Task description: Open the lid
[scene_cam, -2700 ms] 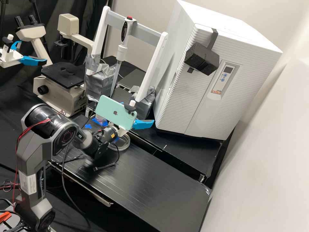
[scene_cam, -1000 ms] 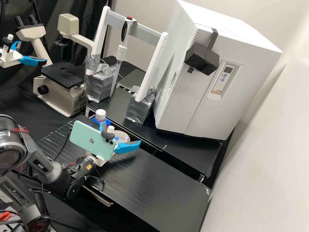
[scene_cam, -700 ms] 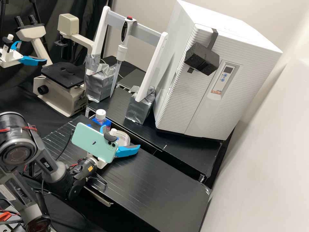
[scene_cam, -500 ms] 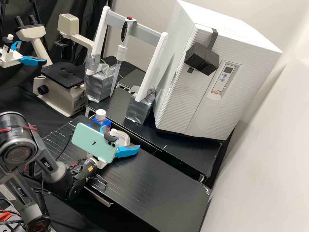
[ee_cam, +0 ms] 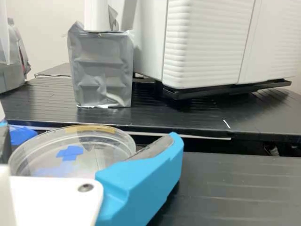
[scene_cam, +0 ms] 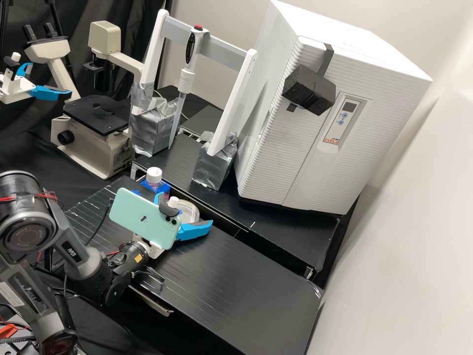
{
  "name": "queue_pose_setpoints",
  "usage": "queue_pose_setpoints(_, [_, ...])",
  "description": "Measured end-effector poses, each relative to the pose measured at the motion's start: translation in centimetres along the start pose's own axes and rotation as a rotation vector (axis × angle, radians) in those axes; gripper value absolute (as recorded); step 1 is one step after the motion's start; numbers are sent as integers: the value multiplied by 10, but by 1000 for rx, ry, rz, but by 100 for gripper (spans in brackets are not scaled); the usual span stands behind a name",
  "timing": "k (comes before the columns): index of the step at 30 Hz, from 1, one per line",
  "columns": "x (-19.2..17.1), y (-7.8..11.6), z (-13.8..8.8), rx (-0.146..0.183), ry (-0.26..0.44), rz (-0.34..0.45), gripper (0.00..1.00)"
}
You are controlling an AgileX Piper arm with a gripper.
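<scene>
The arm is easing back and down toward its base from its reach 2.7 s ago, and in the last half second it is barely shifting; the blue fingers have just drawn very slightly together. They are now shut, and whether they are gripping anything, I cannot tell.

The dish is lying flat on the near desk, between or just ahead of the fingers, with one finger running close alongside its rim in the wrist view; whether it is touching, I cannot tell. The lid is apparently sitting on it. The capped bottle is standing just beyond, now showing past the phone.

For the task, this is probably meaning that lining up is over and closing on the lid has just finished. Gripping too low could be catching the base too.
</scene>
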Motion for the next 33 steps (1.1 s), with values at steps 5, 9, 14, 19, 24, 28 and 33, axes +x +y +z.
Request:
queue_pose_setpoints(5, [0, 0, 0, -1, 1, -2, 0])
queue_pose_setpoints(9, [0, 0, 0, -1, 1, -2, 0])
queue_pose_setpoints(14, [0, 0, 0, -1, 1, -2, 0])
queue_pose_setpoints(19, [0, -1, -1, -1, 6, -6, 0])
queue_pose_setpoints(24, [0, -2, -4, -4, 20, -14, 0])
queue_pose_setpoints(28, [-1, -1, -7, -15, 36, -5, 0])
queue_pose_setpoints(33, [-2, 1, -9, -20, 45, 5, 0])
